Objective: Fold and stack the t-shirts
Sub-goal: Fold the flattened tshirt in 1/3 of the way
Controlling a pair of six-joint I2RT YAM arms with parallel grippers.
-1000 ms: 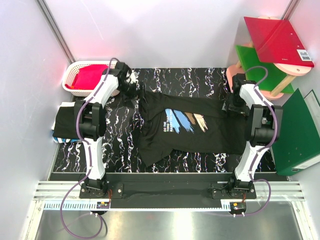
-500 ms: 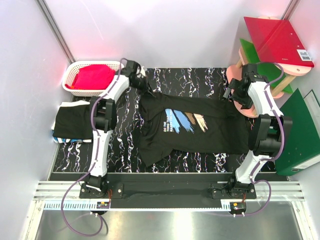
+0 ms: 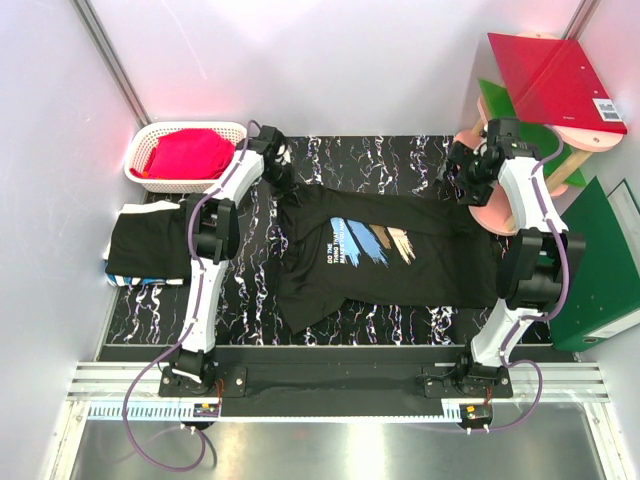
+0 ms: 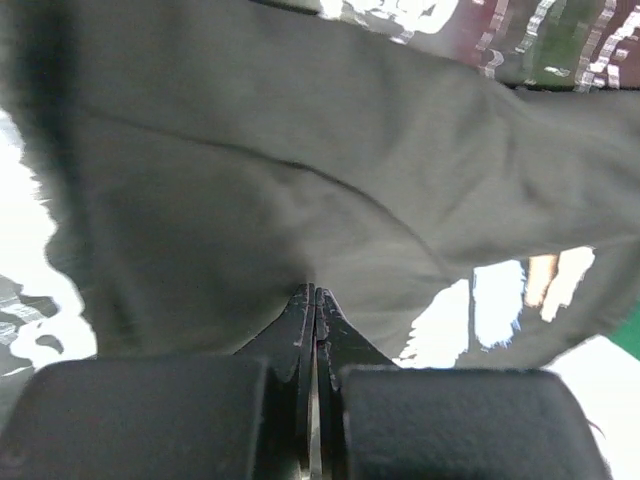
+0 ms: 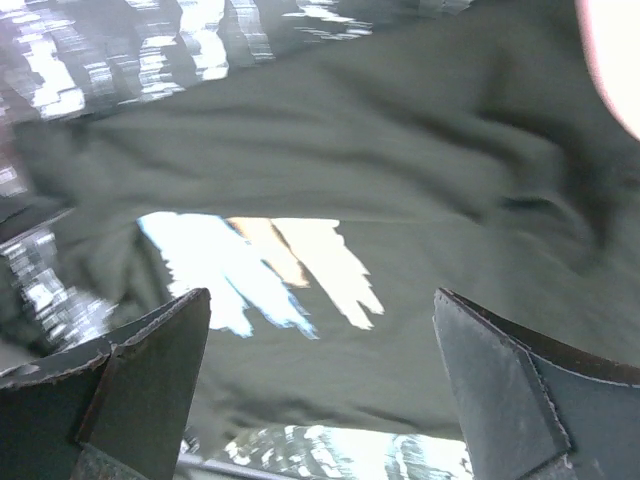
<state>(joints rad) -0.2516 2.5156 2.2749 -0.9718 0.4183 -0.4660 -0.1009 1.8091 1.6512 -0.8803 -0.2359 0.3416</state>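
Black white-veined worktop (image 3: 400, 160), white walls (image 3: 350, 60). Printed t-shirt (image 3: 400, 270) spread mid-worktop; left pincer (image 4: 312, 292) closed and empty above its far-left corner. Right pincer (image 3: 464, 172) gapes wide near far-right corner. Folded t-shirt (image 3: 145, 240) at left edge; white basket (image 3: 140, 150) at far-left corner.

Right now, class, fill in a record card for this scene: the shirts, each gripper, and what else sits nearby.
spread shirt: black, streaked print facing up, lying on the marbled mat
folded shirt: black, at the mat's left edge
left gripper: shut and empty above the spread shirt's far left corner
right gripper: open above the spread shirt's far right side, holding nothing
basket: white, far left, red cloth inside
red folder: far right
green folder: right edge
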